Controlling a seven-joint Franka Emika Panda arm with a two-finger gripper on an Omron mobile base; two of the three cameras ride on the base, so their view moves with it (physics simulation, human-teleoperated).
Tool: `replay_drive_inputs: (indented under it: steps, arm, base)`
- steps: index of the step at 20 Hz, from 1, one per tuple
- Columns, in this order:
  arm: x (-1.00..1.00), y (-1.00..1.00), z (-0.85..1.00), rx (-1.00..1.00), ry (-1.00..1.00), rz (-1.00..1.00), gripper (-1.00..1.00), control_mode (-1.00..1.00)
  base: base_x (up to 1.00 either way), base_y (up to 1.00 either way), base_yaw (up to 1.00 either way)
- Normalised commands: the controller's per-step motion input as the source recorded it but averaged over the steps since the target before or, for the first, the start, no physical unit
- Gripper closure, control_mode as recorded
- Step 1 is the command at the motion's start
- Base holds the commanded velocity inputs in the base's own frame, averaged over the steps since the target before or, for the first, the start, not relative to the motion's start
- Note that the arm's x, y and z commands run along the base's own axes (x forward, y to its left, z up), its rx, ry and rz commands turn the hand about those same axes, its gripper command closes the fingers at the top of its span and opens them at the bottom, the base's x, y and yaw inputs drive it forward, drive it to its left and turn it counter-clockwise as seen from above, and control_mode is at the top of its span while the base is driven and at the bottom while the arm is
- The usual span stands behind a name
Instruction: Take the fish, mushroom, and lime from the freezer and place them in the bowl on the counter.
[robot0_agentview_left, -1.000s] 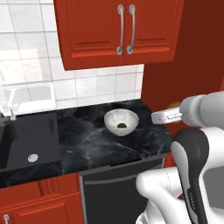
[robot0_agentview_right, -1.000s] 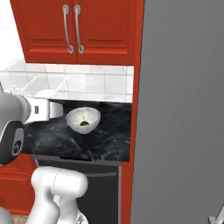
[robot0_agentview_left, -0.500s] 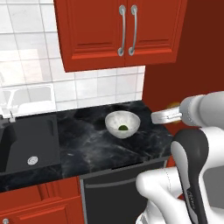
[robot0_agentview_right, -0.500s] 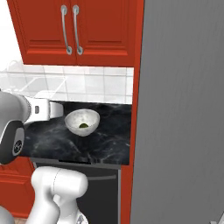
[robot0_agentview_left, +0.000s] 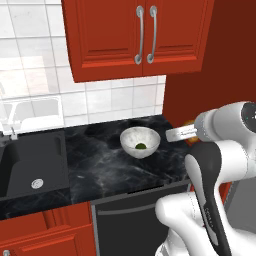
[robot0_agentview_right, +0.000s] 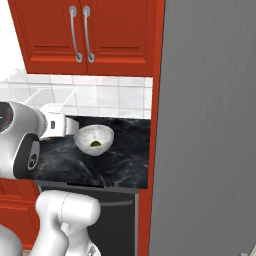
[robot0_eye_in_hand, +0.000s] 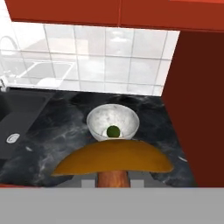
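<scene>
Bowl (robot0_agentview_left: 140, 141) sits on the counter (robot0_agentview_left: 100, 165) near the red side panel (robot0_agentview_left: 220, 65), w/ one thing inside — the lime (robot0_eye_in_hand: 113, 131), resting at the bottom. Sink (robot0_agentview_left: 30, 165) well apart, at the counter's other end. Gripper (robot0_eye_in_hand: 113, 178) hovers just short of the bowl, closed on the mushroom (robot0_eye_in_hand: 113, 159) — orange-brown cap spread wide in hand view, stem pinched between the tips. Freezer (robot0_agentview_right: 210, 125) door stands grey beside the counter.

Glossy veined marble counter (robot0_agentview_left: 100, 165)
</scene>
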Motion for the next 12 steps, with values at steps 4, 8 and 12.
replay_drive_inputs:
  steps: [4, 8, 12]
  arm:
    - [0.50, 0.00, -0.47, 0.00, 0.04, 0.00, 1.00, -1.00]
    - [0.56, 0.01, -0.39, 0.00, 0.04, 0.00, 1.00, -1.00]
    - [0.53, 0.01, -0.33, 0.00, 0.07, 0.00, 1.00, -1.00]
  base:
    - [0.00, 0.00, 0.00]
    - [0.00, 0.00, 0.00]
    - [0.00, 0.00, 0.00]
